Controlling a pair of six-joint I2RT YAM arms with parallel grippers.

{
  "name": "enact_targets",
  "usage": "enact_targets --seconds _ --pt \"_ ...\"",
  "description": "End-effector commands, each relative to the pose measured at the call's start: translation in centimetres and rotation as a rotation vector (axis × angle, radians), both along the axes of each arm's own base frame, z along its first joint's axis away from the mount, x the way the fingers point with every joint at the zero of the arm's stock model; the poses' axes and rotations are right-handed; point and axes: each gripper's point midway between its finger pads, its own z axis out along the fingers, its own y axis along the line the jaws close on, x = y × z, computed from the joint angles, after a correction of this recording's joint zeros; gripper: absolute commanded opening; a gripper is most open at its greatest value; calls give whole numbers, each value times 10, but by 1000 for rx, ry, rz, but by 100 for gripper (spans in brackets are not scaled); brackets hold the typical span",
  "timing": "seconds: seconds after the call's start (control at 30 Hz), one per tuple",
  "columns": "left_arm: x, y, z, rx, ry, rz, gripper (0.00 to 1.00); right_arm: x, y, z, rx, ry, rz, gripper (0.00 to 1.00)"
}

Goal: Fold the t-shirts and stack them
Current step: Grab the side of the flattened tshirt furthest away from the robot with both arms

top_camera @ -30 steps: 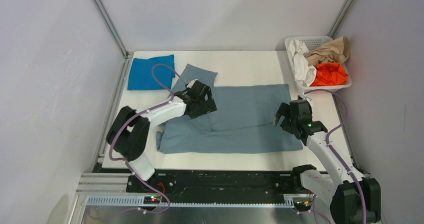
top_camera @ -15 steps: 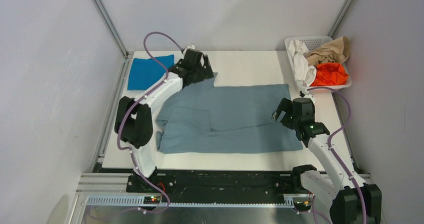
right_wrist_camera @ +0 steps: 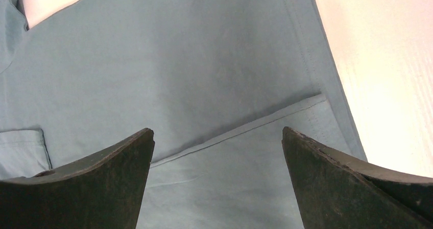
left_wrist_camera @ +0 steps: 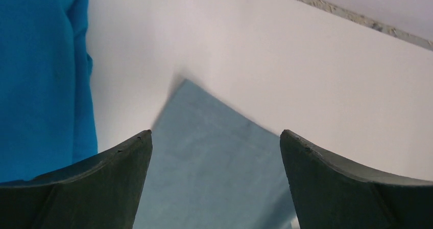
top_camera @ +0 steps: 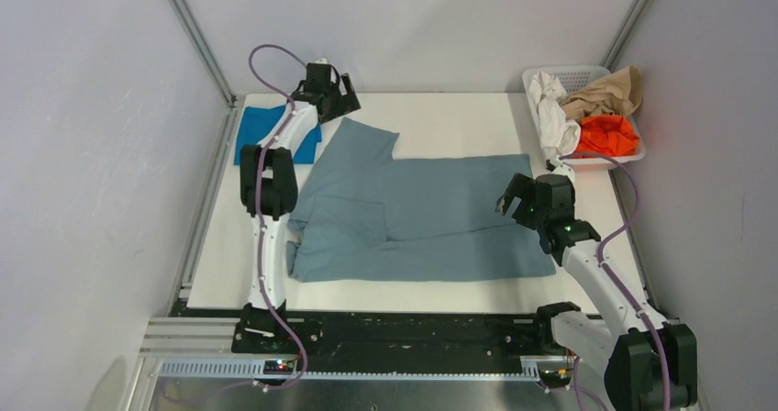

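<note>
- The grey-blue t-shirt (top_camera: pixel 431 218) is soft, matte cloth. It lies flattened on the smooth white surface (top_camera: pixel 459 117) as a broad rectangle, with shallow creases across its left half.
- One sleeve projects from the far-left corner of the rectangle as an angular flap.
- The right wrist view shows a stitched hem running diagonally across the cloth, with a second straight stitched edge along the shirt's right border.
- The bright blue t-shirt (top_camera: pixel 261 131) is folded into a small, squarish pad. It lies to the left of the left end effector (top_camera: pixel 341 99), and the arm partly covers it.
- In the left wrist view, a narrow strip of bare surface separates the blue pad from the grey-blue sleeve.
- Left end effector: released, with its dark wedge-shaped fingers spread wide and nothing held. The pointed corner of the sleeve lies below it, between the two fingers. It is not in contact with the cloth.
- Right end effector (top_camera: pixel 512 198): released, fingers spread wide, nothing held. It is poised over the right part of the grey-blue t-shirt — the shirt's right edge and bare surface lie just to its right.
- A white plastic lattice basket (top_camera: pixel 541 85) stands beyond and to the right of the right end effector. It holds crumpled cloth — a white piece (top_camera: pixel 550 108), a beige piece (top_camera: pixel 605 90) and an orange piece (top_camera: pixel 605 136).
</note>
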Motion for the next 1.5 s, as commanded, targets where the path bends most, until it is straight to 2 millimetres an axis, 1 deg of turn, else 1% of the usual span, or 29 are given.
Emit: enact_targets --seconds 0.0,0.03,0.07,0.1,0.13,0.23,0.33,0.4,0.53,0.57,0.6,0.63,0.67,0.7,0.73,0.87,0.9,0.93,0.97,1.1,1.27,1.33,1.37,1.4,1.43,1.47 --pt "26 4 15 30 -74 -3 98 10 -7 13 -37 -45 -16 100" --pt "29 4 17 26 -84 -4 98 9 -7 12 -39 -42 -17 100" --pt "31 4 9 22 -72 3 98 10 -8 13 -43 -45 -21 100" --pt "32 4 8 15 -70 10 98 9 -9 13 -46 -45 -22 100" --pt "32 1 1 -11 -53 3 98 9 -10 13 -51 -46 -24 100" --pt "31 1 -8 -77 -20 31 98 8 -13 13 -64 -43 -33 100" --pt "28 -4 -22 -135 22 43 98 9 -14 12 -72 -40 -36 100" --pt "27 -1 -29 -149 43 72 98 8 -14 12 -71 -39 -34 100" --pt "27 8 -35 -158 64 127 98 7 -15 11 -74 -36 -36 100" --pt "25 11 -38 -159 79 155 98 7 -15 11 -72 -36 -37 100" --pt "20 14 -45 -161 103 175 98 7 -14 11 -71 -36 -37 100" --pt "18 13 -47 -182 119 197 98 8 -14 11 -69 -36 -34 100" --pt "15 11 -52 -192 136 197 98 8 -13 11 -68 -37 -33 100" --pt "11 3 -54 -225 155 169 98 8 -13 11 -69 -36 -32 100" --pt "9 0 -56 -239 170 168 98 7 -13 11 -69 -34 -31 100" --pt "-5 -12 -62 -260 228 137 98 7 -14 12 -68 -36 -33 100" --pt "-8 -17 -60 -266 236 120 98 6 -14 13 -67 -38 -33 100" --pt "-14 -21 -64 -259 253 102 98 6 -13 13 -66 -38 -31 100" --pt "-18 -27 -63 -263 261 80 98 6 -13 13 -66 -38 -30 100" --pt "-35 -41 -66 -240 298 35 98 4 -13 16 -64 -46 -30 100" --pt "-56 -49 -70 -207 343 14 100 2 -14 18 -65 -54 -31 100" --pt "-58 -51 -70 -193 342 4 91 1 -13 19 -61 -55 -27 100" --pt "-58 -49 -70 -187 342 8 80 1 -13 19 -58 -57 -27 100" --pt "-58 -48 -70 -177 338 14 74 0 -13 18 -57 -56 -26 100" --pt "-57 -47 -69 -173 336 16 64 1 -13 18 -57 -58 -25 100" --pt "-57 -45 -69 -167 334 21 59 1 -12 17 -56 -57 -24 100"
